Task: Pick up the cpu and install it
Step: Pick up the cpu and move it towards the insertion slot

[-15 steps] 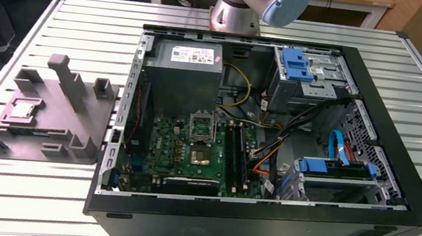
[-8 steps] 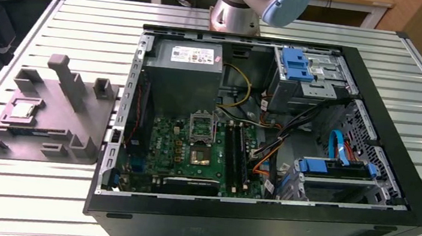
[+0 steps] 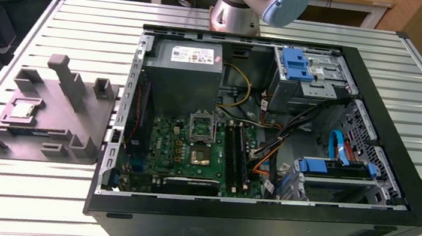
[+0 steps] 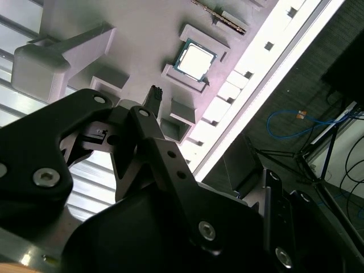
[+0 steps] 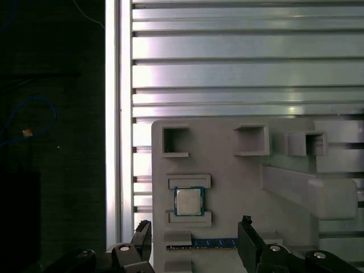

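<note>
Hangs with the hand (image 5: pixel 194 224) spread wide and empty, well above the chip (image 5: pixel 189 202), seemingly lined up to straddle it; lies flat in a pocket of the grey holder (image 5: pixel 239 187), penned by two ridges, likely to keep it square; stands on the slatted tabletop (image 5: pixel 227 74) beside the open computer case (image 3: pixel 262 227); no writing legible.

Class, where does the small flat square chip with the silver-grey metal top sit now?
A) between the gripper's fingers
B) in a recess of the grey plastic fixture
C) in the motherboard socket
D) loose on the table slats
B: the small square silver-topped cpu lies flat in a recess of the grey plastic block fixture, between two raised ledges.
</note>
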`<action>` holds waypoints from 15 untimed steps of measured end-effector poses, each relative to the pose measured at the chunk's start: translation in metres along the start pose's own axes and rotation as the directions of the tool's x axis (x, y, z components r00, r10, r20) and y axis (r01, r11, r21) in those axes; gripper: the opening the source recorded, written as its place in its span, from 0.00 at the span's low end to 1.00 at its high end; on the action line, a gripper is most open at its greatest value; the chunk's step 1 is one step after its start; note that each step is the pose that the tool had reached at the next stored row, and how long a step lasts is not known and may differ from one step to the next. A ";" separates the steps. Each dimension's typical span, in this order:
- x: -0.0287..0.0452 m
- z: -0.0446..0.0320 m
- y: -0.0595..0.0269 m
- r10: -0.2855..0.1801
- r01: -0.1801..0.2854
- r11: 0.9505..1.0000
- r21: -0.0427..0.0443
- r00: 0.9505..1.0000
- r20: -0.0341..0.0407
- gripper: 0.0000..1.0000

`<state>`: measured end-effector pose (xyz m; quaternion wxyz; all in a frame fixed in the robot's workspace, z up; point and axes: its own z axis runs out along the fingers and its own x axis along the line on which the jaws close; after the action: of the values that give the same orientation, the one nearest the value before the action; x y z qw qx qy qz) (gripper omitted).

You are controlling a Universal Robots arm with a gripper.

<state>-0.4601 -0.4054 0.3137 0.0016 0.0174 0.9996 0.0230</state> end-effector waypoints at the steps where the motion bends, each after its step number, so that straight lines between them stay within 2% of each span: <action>1: 0.0000 0.0000 0.0000 0.000 0.000 1.000 0.000 1.000 0.000 0.71; 8: 0.0000 0.0037 -0.0002 0.000 0.000 1.000 0.000 1.000 0.000 0.71; 10: 0.0000 0.0073 -0.0003 0.000 0.000 1.000 0.000 1.000 0.000 0.71; 15: 0.0001 0.0078 -0.0006 0.000 0.000 1.000 0.000 1.000 0.000 0.71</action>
<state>-0.4601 -0.4056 0.3059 0.0018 0.0175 0.9996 0.0231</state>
